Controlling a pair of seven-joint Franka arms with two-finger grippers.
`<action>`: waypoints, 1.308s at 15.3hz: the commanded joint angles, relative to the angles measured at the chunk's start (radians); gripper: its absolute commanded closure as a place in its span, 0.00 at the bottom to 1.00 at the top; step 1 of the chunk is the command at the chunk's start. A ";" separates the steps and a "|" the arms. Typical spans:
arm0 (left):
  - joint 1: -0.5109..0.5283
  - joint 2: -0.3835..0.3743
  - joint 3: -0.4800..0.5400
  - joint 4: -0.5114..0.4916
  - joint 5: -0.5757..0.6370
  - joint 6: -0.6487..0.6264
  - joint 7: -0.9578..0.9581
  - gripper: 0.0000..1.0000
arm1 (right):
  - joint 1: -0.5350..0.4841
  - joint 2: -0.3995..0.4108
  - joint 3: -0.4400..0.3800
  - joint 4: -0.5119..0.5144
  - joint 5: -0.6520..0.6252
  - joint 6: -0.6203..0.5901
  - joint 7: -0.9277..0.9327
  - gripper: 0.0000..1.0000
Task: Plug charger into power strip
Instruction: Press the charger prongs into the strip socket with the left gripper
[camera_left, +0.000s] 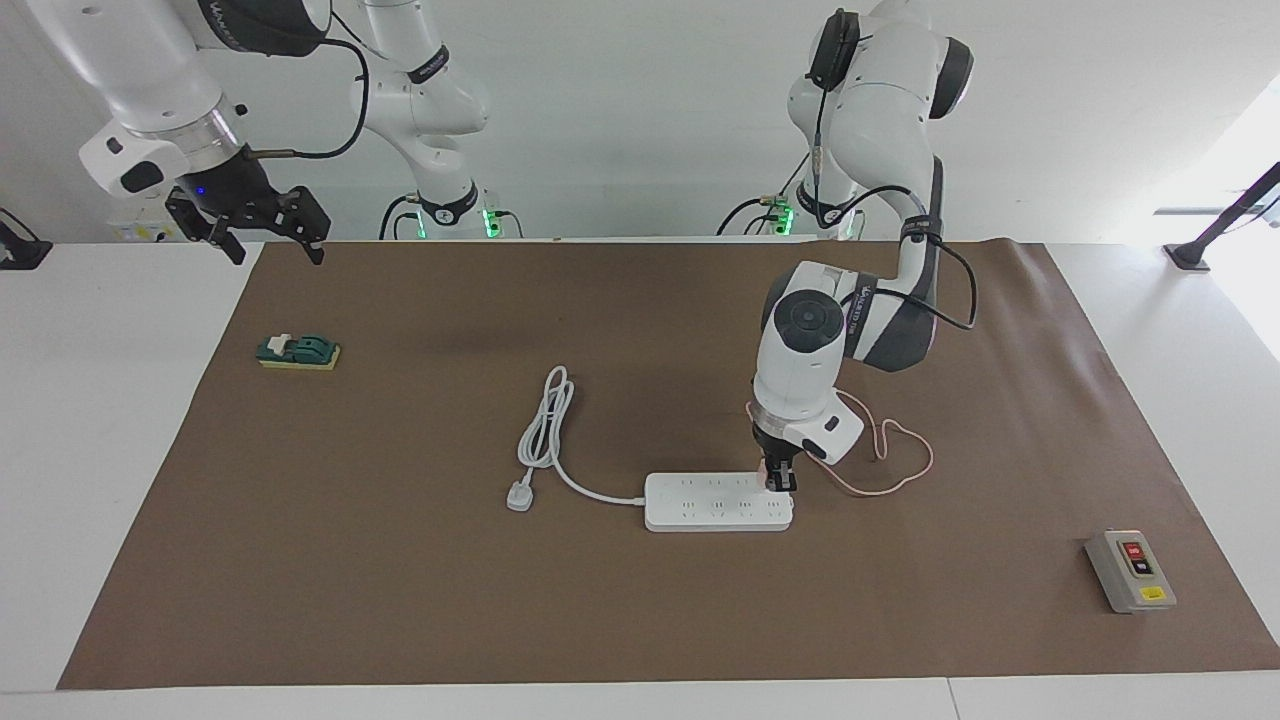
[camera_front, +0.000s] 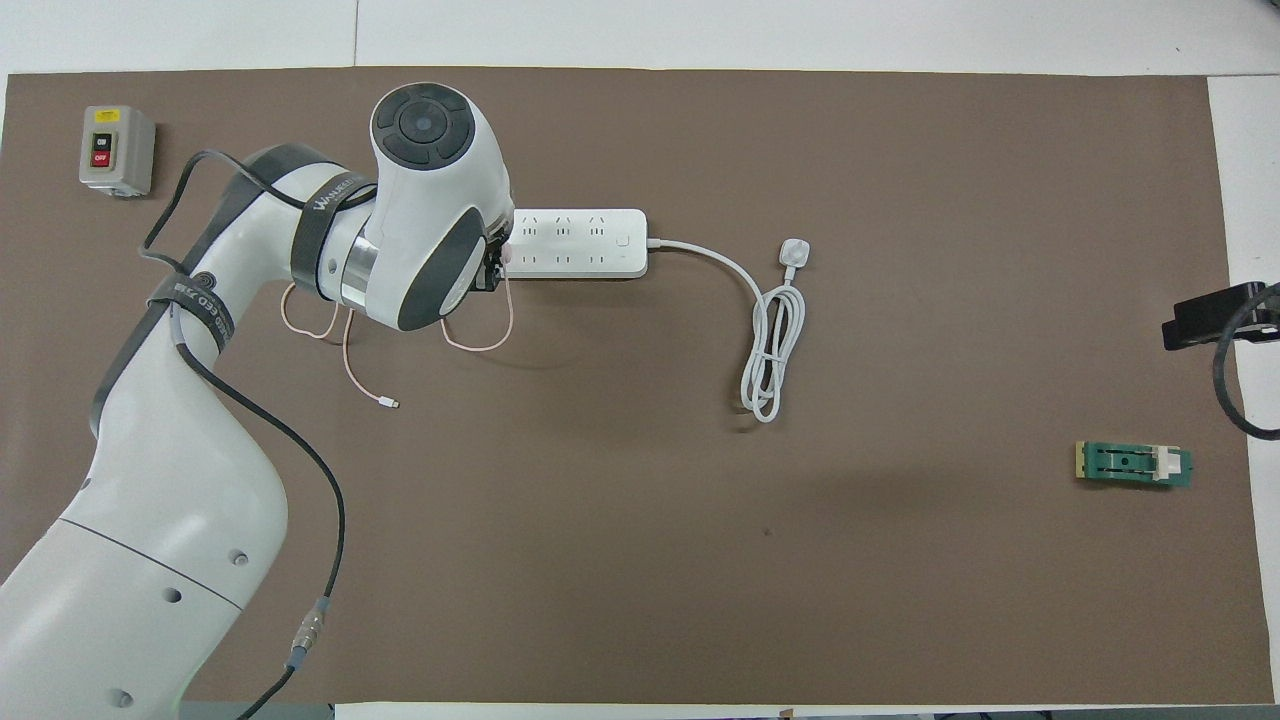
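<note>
Left gripper clamped on charger, down at strip end socket toward left arm's end of table. Charger: light, rigid, smooth; judged best held by flat sides, pressed straight down. Cable limp, trails on mat. Right gripper apart, waits above mat's side edge. No containers.
</note>
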 joint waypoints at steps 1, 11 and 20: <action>0.004 0.024 0.005 -0.014 0.024 -0.018 0.014 1.00 | -0.007 -0.020 0.006 -0.018 0.017 -0.008 0.014 0.00; 0.007 0.022 0.007 -0.029 0.022 -0.018 0.043 1.00 | -0.007 -0.020 0.006 -0.018 0.019 -0.008 0.014 0.00; 0.015 0.021 0.007 -0.035 0.022 -0.019 0.053 1.00 | -0.007 -0.020 0.006 -0.018 0.019 -0.008 0.014 0.00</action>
